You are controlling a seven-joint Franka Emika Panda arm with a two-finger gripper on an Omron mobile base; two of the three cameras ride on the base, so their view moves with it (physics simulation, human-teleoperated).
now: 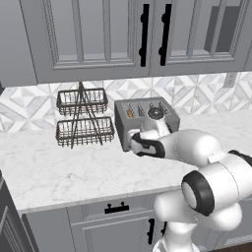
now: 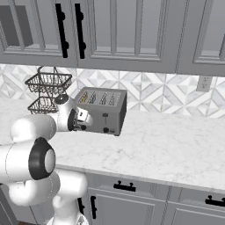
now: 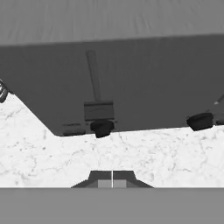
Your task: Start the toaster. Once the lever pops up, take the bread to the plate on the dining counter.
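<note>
jaws [image 3: 112, 180]: pressed together, holding nothing | toaster [image 2: 103, 110]: on marble bench [image 2: 167, 149], straight ahead of jaws, near, apart | lever [image 3: 99, 110]: low in its slot

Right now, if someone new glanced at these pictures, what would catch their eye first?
Probably the silver toaster on the marble worktop against the patterned tiles, with the white arm reaching up to its front. In the hand view the shut pincer sits just short of a dark lever, which is low in its slot. A black two-tier wire basket rack stands beside the toaster.
</note>
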